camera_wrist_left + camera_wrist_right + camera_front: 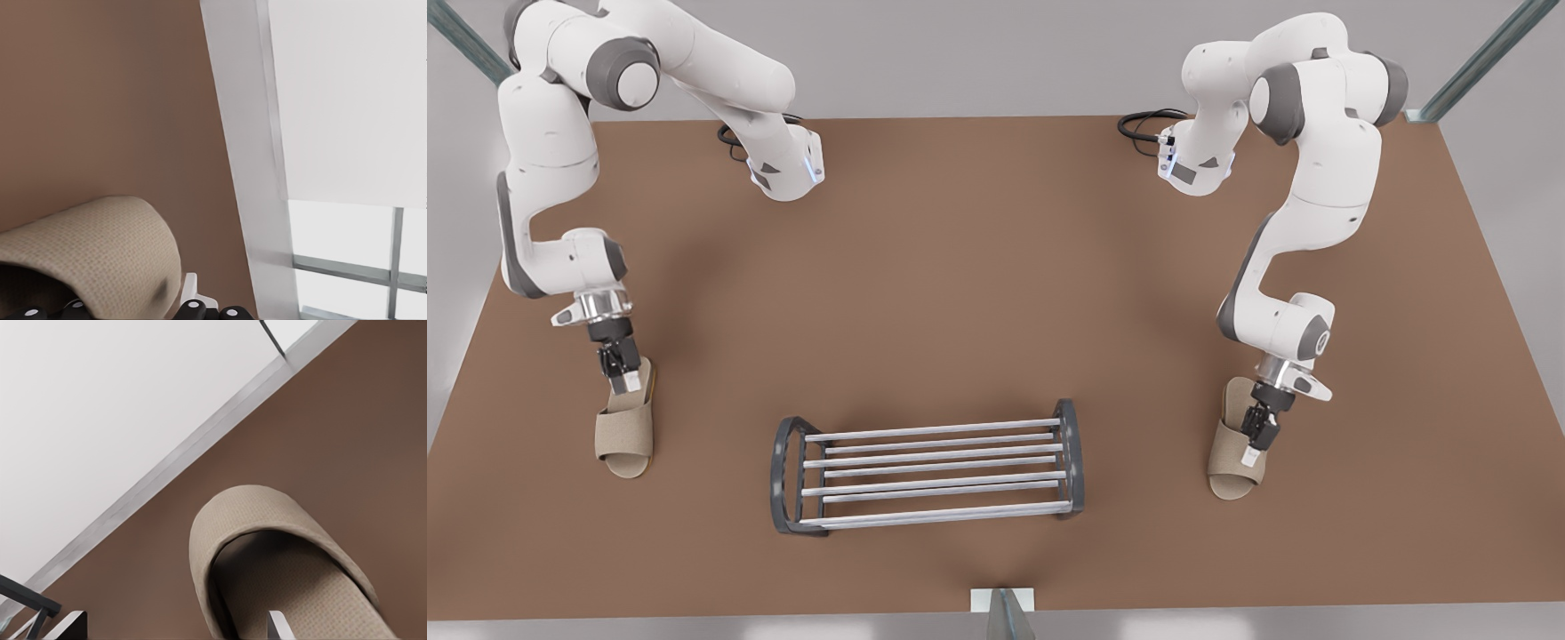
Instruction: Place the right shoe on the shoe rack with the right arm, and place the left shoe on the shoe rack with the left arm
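On the brown table [960, 267] there are two beige open-toed slippers, one shoe rack and two white arms, each ending in one claw.

The single shoe rack [1069, 453] stands near the table's front edge, midway between the slippers and well apart from both. It has silver bars running between two dark grey rounded end frames, and nothing rests on it.

The right shoe [624, 440] lies flat on the table at the front view's left, toe toward the front edge. The right claw [621, 380] is down at its heel end. In the right wrist view its two fingertips [279, 625] stand wide apart, so it is released, not gripping.

The left shoe [1227, 471] lies flat at the front view's right, toe also toward the front edge. The left claw [1256, 444] sits low over its middle, right at the strap. I cannot tell whether this claw is clenched or released.
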`<state>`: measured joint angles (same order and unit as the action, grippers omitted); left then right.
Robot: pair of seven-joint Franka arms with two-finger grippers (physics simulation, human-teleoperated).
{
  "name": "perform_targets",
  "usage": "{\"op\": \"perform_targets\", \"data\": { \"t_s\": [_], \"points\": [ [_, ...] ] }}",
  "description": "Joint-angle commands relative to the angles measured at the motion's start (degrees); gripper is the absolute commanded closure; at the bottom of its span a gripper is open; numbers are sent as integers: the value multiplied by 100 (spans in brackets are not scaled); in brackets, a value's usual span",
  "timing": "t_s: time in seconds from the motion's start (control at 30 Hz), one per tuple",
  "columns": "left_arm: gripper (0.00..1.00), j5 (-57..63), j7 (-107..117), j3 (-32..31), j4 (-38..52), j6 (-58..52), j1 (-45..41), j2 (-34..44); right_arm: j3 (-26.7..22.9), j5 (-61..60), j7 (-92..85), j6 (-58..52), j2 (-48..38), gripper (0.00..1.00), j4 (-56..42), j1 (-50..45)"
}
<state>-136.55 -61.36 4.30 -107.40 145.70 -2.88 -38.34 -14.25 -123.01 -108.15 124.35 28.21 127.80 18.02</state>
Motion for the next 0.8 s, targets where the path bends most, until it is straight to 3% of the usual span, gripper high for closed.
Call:
{"op": "perform_targets", "data": {
  "t_s": [0.0, 0.3, 0.37, 0.43, 0.47, 0.53, 0.63, 0.77],
  "points": [
    [44, -3, 300, 0, 17, 3, -2, 11, 18, 5, 242, 28, 18, 0, -88, 0],
    [48, -12, 309, 0, 26, 3, -2, -6, 133, 5, 663, 37, 246, 0, -457, -88],
    [53, -12, 476, 0, 26, 3, -2, 55, 133, 5, 672, 37, 307, 2, -519, -97],
    [55, 50, 696, 0, 26, 38, -2, 152, 133, -4, 619, 37, 360, 32, -554, -97],
    [56, 50, 713, 0, 26, 47, -2, 196, 133, -4, 602, 37, 360, 39, -554, -97],
    [76, 94, 1082, 0, 17, 310, -2, 503, 141, -22, 602, 37, 387, 47, -554, -97],
    [79, 137, 1390, -43, -18, 337, -2, 670, 220, -110, 611, 230, 483, 49, -616, -97],
    [79, 673, 3120, -378, -123, 1057, -99, 1452, 273, -259, 611, 239, 492, 61, -624, -97]
  ]
}}
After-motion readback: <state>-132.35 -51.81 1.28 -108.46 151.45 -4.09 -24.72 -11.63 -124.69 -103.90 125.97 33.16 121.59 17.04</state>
